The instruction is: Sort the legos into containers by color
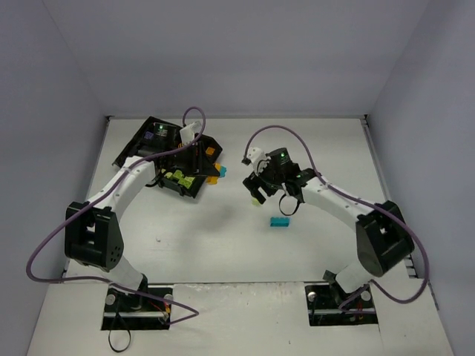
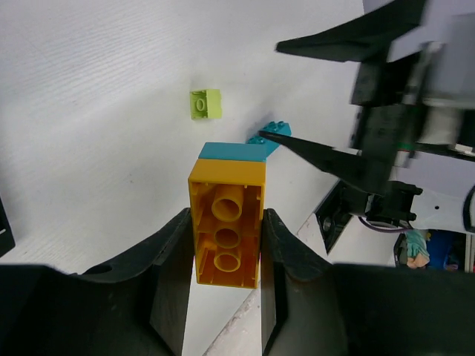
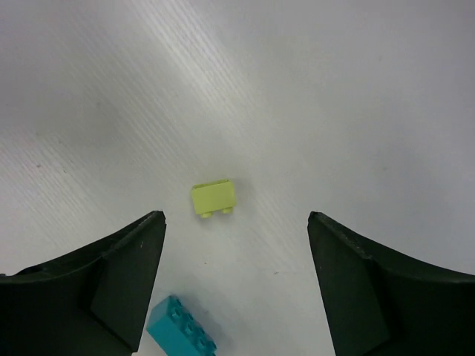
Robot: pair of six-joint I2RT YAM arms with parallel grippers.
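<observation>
Orange brick (image 2: pixel 226 237) clamped lengthwise between the closed fingers of the left pincer (image 2: pixel 226 219), hollow underside toward the wrist camera, with a teal brick (image 2: pixel 234 151) stuck on its far end. Held just beside the right-hand edge of the black tray (image 1: pixel 133 148), as seen from above. Yellow-green bricks (image 1: pixel 178 178) lying in the tray's near compartment. Second orange brick (image 1: pixel 211 150) at the tray's right corner. Right pincer (image 3: pixel 236 219) spread wide, gripping nothing, hovering over the white worktop (image 3: pixel 334 89) to the right of the tray. Directly below it, between the fingers, a single yellow-green brick (image 3: pixel 214 198) lying on its side, touching neither finger. Loose teal brick (image 3: pixel 180 334) flat on the worktop close to one finger of that pincer, apart from the yellow-green one. Contents of the tray's far compartments too small to tell.
</observation>
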